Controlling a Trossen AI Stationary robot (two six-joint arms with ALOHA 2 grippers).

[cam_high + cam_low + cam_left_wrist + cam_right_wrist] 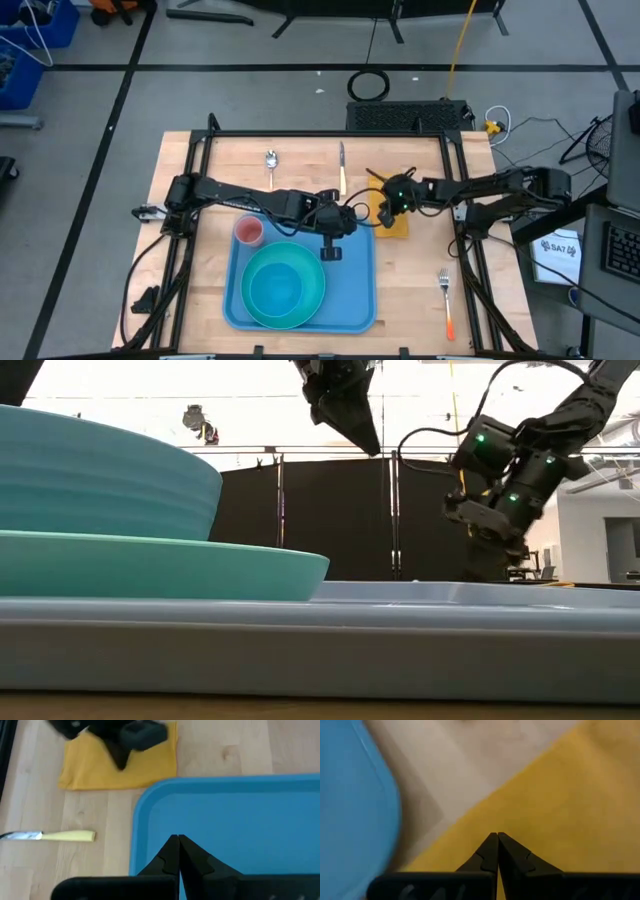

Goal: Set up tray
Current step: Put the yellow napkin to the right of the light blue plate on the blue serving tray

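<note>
Tray [352, 262] under left gripper [178, 845], jaws closed empty, right gripper [497, 842] closed over napkin [555, 805], perhaps touching.

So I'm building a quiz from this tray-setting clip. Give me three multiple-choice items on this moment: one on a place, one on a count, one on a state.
1. Where is the right gripper?
A. over the yellow napkin
B. over the fork
C. over the spoon

2. How many things sit on the tray?
A. none
B. one
C. three

3. How are the left gripper's fingers?
A. wide open
B. shut with nothing between them
C. shut on the knife

Answers:
1 A: its wrist view shows yellow cloth just past the fingertips.
2 C: a plate, a bowl on it and a pink cup.
3 B: the tips meet over bare tray.
</note>
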